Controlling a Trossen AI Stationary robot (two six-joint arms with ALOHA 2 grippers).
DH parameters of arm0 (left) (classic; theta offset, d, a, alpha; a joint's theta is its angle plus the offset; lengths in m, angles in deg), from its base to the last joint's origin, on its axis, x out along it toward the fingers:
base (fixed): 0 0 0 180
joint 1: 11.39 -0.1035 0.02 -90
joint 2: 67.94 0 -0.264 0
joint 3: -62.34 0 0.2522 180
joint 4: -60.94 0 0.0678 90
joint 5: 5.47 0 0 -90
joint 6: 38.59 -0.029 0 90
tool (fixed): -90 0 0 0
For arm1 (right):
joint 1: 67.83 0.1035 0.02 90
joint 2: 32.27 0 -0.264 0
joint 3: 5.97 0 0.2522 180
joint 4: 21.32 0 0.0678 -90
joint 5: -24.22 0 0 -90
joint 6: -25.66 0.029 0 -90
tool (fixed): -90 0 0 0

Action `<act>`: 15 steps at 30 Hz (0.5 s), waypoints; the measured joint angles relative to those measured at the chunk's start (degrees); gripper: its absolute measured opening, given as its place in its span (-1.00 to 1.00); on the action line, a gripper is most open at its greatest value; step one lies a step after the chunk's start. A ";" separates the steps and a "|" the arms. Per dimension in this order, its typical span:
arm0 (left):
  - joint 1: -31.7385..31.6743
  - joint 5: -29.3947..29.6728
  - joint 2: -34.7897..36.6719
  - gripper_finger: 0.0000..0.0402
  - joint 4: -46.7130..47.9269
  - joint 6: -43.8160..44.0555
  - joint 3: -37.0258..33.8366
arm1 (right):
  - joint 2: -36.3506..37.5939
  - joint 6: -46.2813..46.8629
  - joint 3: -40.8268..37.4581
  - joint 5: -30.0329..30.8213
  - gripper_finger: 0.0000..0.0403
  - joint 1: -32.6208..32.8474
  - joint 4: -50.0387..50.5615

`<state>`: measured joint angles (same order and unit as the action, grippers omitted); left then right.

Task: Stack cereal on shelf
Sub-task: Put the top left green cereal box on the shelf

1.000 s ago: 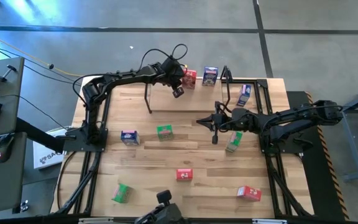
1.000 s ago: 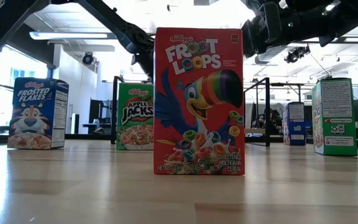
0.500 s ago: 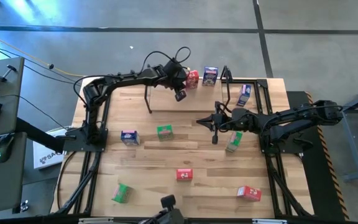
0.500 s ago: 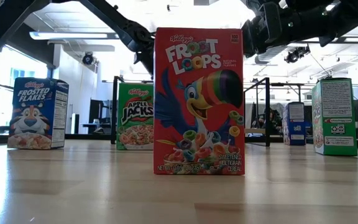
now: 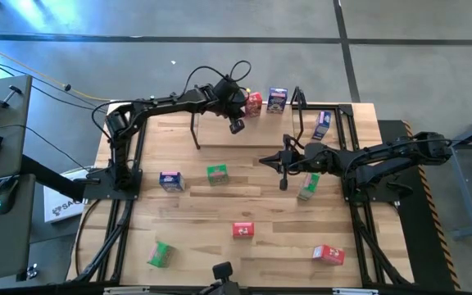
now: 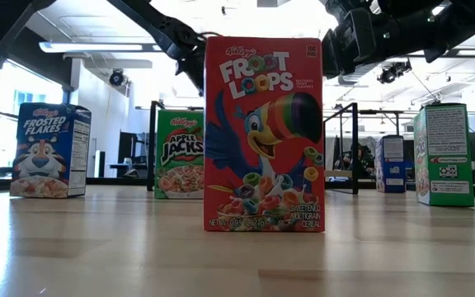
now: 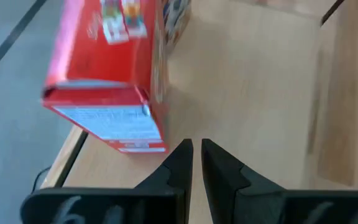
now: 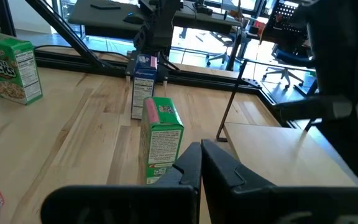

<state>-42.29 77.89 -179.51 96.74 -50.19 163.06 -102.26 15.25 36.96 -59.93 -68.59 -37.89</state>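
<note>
A two-armed robot works at a wooden table strewn with small cereal boxes, which it is to stack on the low shelf along the far edge. On the left, a blue box and a green box stand mid-table, with another green box near the front corner. The left gripper hangs over the shelf board just beside a red box standing at the board's far edge; its fingers are drawn almost together and carry nothing. A blue-and-white box stands just right of the red one. At centre, a red box faces the table-level camera. Further right, the right gripper waits above the table near a green box, fingers likewise nearly closed and empty.

The left arm looks to be nudging the red box into place. The next pick would go best if the fingers part wide before descending, straddle a box across its narrow faces, and set it down flush beside those already shelved.

Only the overhead view shows every box and both arms together. The left wrist view alone shows how near the red box sits to the board's outer edge. The low view reads the box fronts but hides the grippers.
</note>
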 joint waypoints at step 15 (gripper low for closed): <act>5.33 1.22 14.17 -0.95 -23.74 5.10 -19.36 | -0.08 0.06 0.00 0.00 -1.00 0.00 1.01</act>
<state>-36.96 79.11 -165.34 73.00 -45.09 143.70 -102.34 15.31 36.96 -59.93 -68.59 -36.88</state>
